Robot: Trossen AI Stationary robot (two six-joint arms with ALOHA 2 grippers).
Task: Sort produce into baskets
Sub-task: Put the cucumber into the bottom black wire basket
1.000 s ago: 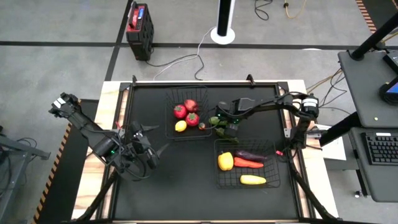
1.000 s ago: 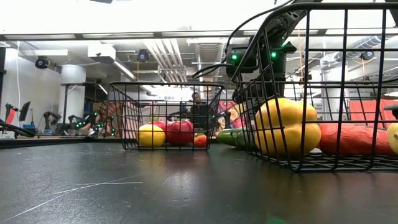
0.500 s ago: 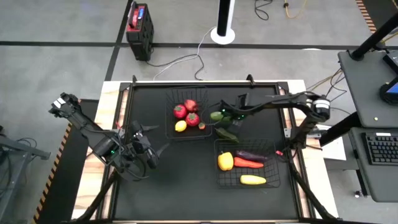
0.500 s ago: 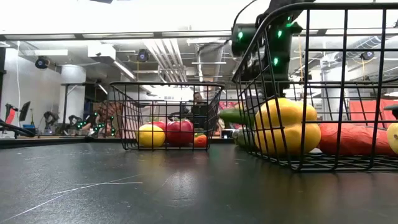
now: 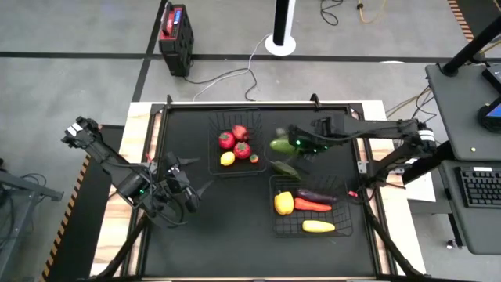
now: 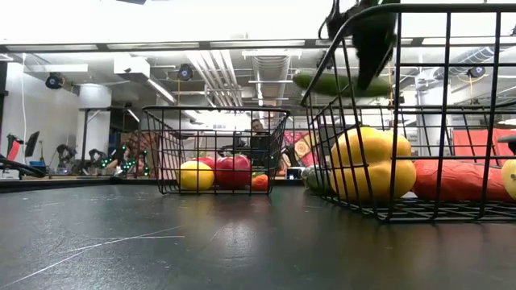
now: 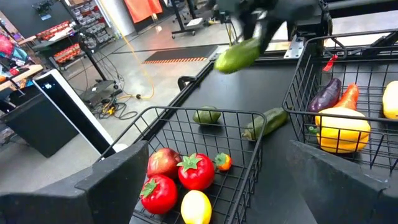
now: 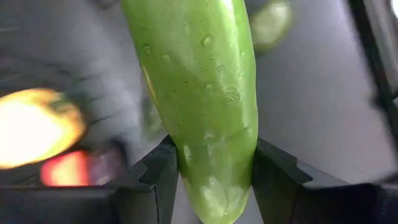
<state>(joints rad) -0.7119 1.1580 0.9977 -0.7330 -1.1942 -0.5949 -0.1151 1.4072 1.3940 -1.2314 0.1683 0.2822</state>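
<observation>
Right gripper [image 5: 291, 144] clamps a smooth, bumpy green cucumber [image 5: 281, 145]; left gripper [image 5: 205, 188] gapes.

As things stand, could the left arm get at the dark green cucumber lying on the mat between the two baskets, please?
Probably yes: the left tool is open and empty, the cucumber lies uncovered, but the fruit basket stands partly between, so it would have to go round or over.
</observation>
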